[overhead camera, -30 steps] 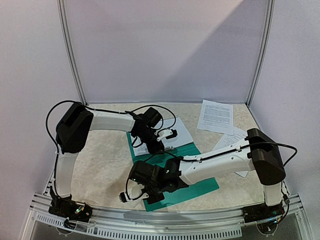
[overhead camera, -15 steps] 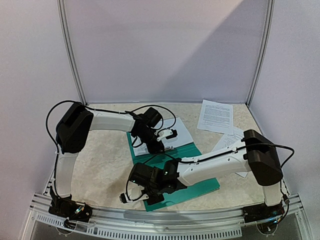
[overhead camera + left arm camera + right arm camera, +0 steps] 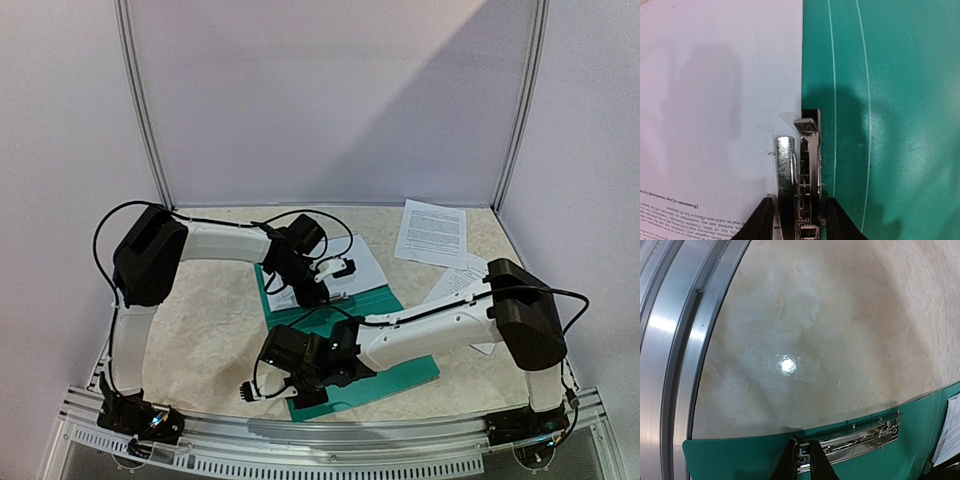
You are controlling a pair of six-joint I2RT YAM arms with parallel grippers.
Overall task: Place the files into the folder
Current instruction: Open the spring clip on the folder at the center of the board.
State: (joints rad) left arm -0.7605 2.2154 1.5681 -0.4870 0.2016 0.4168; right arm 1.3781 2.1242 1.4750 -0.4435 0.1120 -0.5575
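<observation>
- The folder (image 3: 402, 380) lies open and flat. 1 of the files (image 3: 715, 100) rests on its far half; the others (image 3: 432, 232) lie beyond its right side.
- My left gripper (image 3: 799, 220) is clamped on the folder's metal clip (image 3: 807, 165).
- My right gripper (image 3: 802, 462), almost closed, pinches the end of another metal clip on the folder.
- Judgement: the files are light, floppy and slippery, so take 1 by a free edge.

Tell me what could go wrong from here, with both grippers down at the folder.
1. The left gripper grips the metal clip at the edge of a sheet; a slip could let it snap shut and crease the paper.
2. The right gripper sits at the folder edge near the table rail; a tug might drag the folder off line.
3. Loose sheets lie beside the right arm, which could sweep them away.
</observation>
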